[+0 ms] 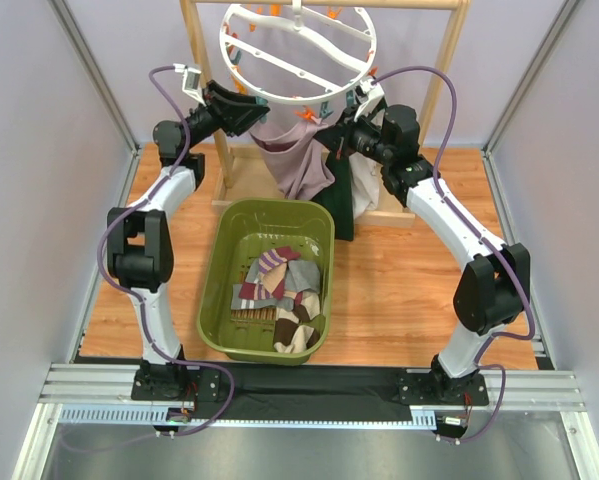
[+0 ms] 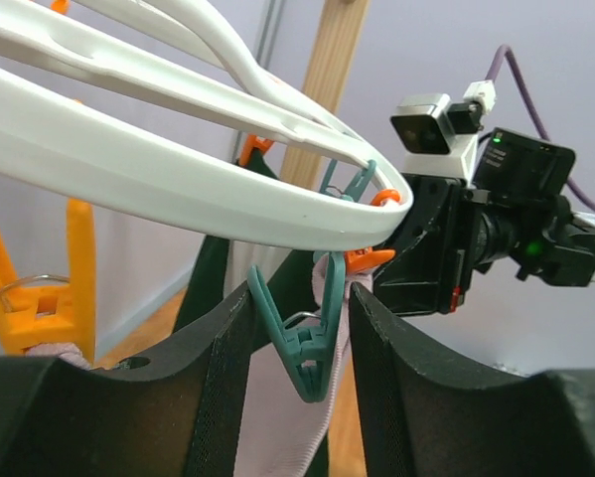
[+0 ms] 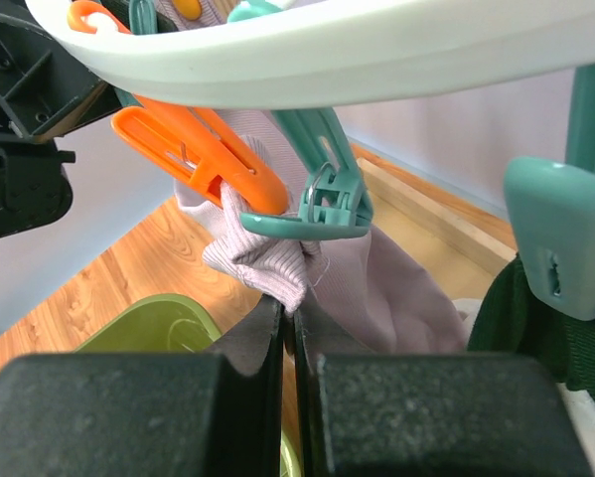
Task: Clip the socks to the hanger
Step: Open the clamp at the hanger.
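Top external view: the hanger [image 1: 297, 98] hangs at upper centre of the frame from the wooden rack [image 1: 449, 60], with both arms raised to its near rim. Three socks hang below that rim: the lilac sock [image 1: 301, 165] at centre, the dark green sock [image 1: 345, 195] just to its right and a white sock right of the green one. The other socks [image 1: 279, 295], striped and argyle, lie in a heap inside the olive basket [image 1: 217, 280] at mid-frame, and no gripper is near them. Left wrist view: the left gripper [image 2: 295, 298] has its fingers [image 2: 227, 378] apart, one on each side of a teal clip [image 2: 307, 348] that dangles from the ring. The clip handles sit close against the inner finger faces; whether they are being pressed cannot be told. Right wrist view: the right gripper [image 3: 287, 308] has its fingers together, and they appear to pinch the lower fold of the lilac sock at centre frame. An orange clip [image 3: 203, 154] at upper left bites the top edge of the same sock, and a second teal clip lies over the fabric just to its right. Status, as a judgement: the dark green sock is clipped; the lilac sock is held at one point and is probably being presented for a second clip. The basket socks are not yet clipped, so most of the task is outstanding.
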`<move>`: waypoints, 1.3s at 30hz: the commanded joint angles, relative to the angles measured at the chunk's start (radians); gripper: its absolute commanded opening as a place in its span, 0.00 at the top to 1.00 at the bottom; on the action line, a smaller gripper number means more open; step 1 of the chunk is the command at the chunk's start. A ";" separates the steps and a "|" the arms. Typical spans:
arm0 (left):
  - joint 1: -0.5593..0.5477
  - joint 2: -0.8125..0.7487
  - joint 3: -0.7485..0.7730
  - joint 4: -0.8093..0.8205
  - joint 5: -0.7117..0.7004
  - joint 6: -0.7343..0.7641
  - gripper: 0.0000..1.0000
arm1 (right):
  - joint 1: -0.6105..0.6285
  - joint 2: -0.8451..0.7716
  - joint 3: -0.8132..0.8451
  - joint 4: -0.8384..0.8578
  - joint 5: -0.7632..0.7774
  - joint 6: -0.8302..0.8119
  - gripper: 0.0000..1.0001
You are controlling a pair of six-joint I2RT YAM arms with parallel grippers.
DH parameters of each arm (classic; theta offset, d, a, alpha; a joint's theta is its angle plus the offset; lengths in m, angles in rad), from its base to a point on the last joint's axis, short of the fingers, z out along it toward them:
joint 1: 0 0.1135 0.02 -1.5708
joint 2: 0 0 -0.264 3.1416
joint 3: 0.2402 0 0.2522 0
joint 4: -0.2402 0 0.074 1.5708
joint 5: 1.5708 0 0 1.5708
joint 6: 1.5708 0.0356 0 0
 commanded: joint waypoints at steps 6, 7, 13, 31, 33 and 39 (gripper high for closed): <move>-0.001 0.059 0.122 0.186 0.124 -0.168 0.49 | -0.004 0.003 0.045 0.028 -0.018 0.006 1.00; 0.000 0.062 0.126 0.196 0.128 -0.172 0.48 | -0.004 0.005 0.045 0.028 -0.019 0.006 1.00; 0.002 0.109 0.182 0.230 0.163 -0.244 0.45 | -0.002 0.005 0.045 0.031 -0.019 0.008 1.00; 0.003 0.129 0.188 0.229 0.134 -0.249 0.78 | 0.003 0.008 0.050 0.028 -0.021 0.006 1.00; 0.003 0.119 0.170 0.223 0.112 -0.234 0.88 | 0.004 0.009 0.048 0.025 -0.019 0.006 1.00; -0.053 -0.123 -0.125 -0.178 -0.080 0.250 1.00 | 0.004 0.008 0.058 -0.009 0.051 0.035 0.99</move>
